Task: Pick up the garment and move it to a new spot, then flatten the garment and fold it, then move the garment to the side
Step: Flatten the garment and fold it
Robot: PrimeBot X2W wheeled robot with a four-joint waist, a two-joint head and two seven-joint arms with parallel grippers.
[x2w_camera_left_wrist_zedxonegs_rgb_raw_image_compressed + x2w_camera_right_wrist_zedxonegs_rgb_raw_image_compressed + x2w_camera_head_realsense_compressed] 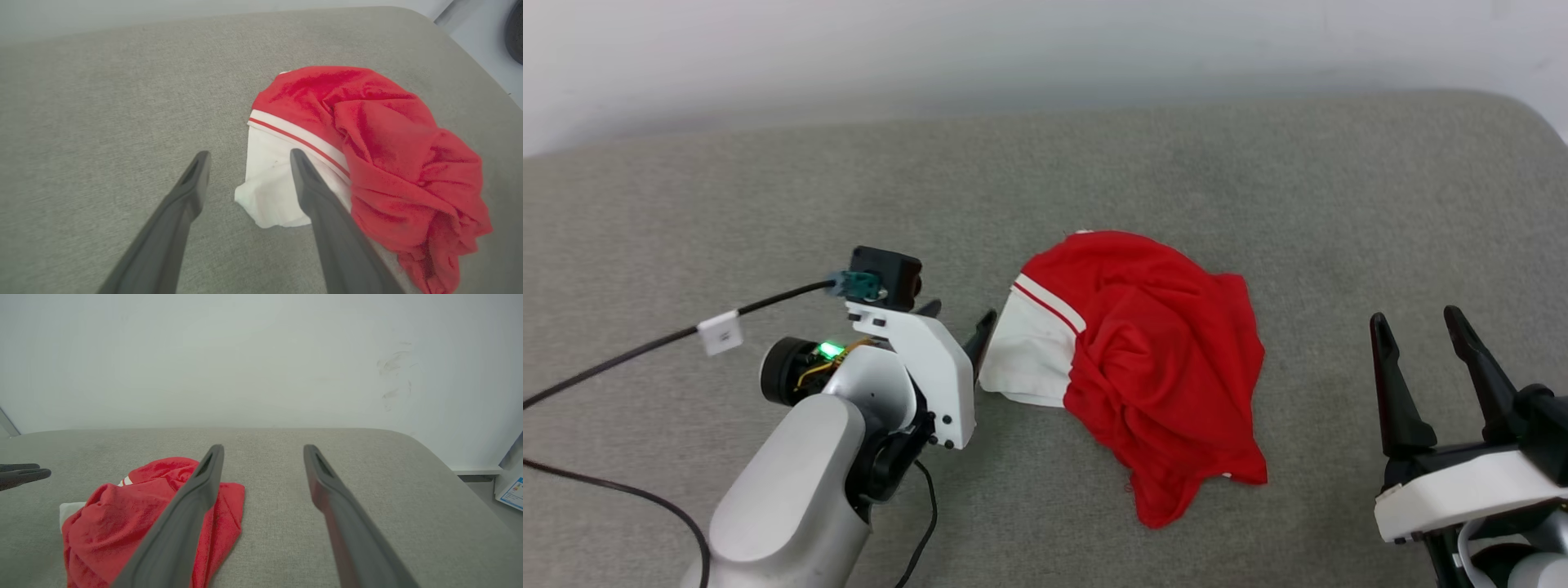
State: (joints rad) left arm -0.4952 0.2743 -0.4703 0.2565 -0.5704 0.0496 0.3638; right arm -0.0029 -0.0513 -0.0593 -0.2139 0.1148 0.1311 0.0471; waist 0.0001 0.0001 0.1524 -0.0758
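Lying crumpled in a heap, the red jersey rests near the middle of the grey upholstered surface, with a white sleeve panel edged in red-white stripes on its left side. The left tool, fingers spread and empty, points at that panel's edge, just beside it. The right tool, likewise spread and empty, sits well apart to the right. A black cable trails from the left wrist.

This looks to me like a bare robot test room. I work over a broad grey fabric pad with a rounded corner, set against a plain white wall marked with dark scuffs. A black cable with a white tag trails across the pad.
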